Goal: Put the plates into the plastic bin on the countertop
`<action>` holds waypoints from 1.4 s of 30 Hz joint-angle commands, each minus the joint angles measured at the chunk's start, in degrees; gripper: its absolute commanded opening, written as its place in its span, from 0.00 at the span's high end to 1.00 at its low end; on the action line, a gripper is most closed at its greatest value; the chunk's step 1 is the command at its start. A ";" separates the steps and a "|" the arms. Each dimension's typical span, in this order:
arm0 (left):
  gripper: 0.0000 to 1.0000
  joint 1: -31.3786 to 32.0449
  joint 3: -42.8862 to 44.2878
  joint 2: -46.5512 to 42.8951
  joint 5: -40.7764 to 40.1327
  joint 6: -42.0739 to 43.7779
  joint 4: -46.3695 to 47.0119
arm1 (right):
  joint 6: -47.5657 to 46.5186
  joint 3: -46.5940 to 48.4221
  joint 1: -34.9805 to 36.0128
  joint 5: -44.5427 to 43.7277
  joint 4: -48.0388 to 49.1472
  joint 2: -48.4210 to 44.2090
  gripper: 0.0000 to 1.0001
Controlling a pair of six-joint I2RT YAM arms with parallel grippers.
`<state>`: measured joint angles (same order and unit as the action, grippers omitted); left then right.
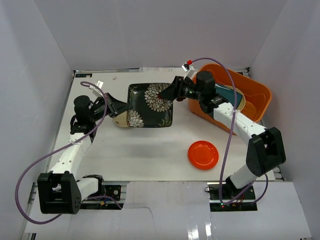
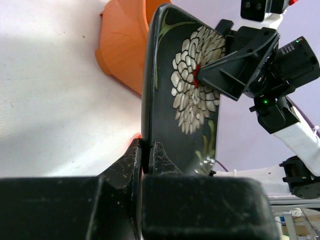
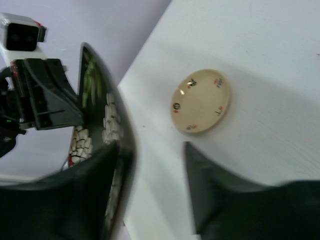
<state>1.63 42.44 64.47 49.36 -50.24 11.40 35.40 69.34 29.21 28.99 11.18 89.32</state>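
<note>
Top view looks down from above; wrist views close, opposite sides of black plate (image 2: 182, 95)

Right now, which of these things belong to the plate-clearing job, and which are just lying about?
Job:
black flowered plate in the left gripper, red plate, beige patterned plate, teal plate, orange bin, countertop.

Just there:
purple cables, white walls.

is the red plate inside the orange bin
No, the red plate lies flat on the white countertop, outside the orange bin.
</note>
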 commanded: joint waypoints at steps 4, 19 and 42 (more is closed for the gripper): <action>1.00 0.74 -0.69 -2.07 3.20 -10.14 14.09 | -3.14 -0.95 1.55 -2.44 -4.77 -2.74 0.75; 0.06 2.15 3.60 -5.14 -6.37 16.64 -18.05 | 4.50 1.94 -20.31 -5.08 -1.77 -11.27 0.92; 0.02 7.95 5.03 -5.58 -30.81 22.29 -26.17 | 1.25 -10.45 -48.37 -11.93 -0.99 -4.50 0.85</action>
<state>9.41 46.57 60.51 22.96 -26.85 -15.03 36.12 59.53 -19.05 17.80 2.11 86.63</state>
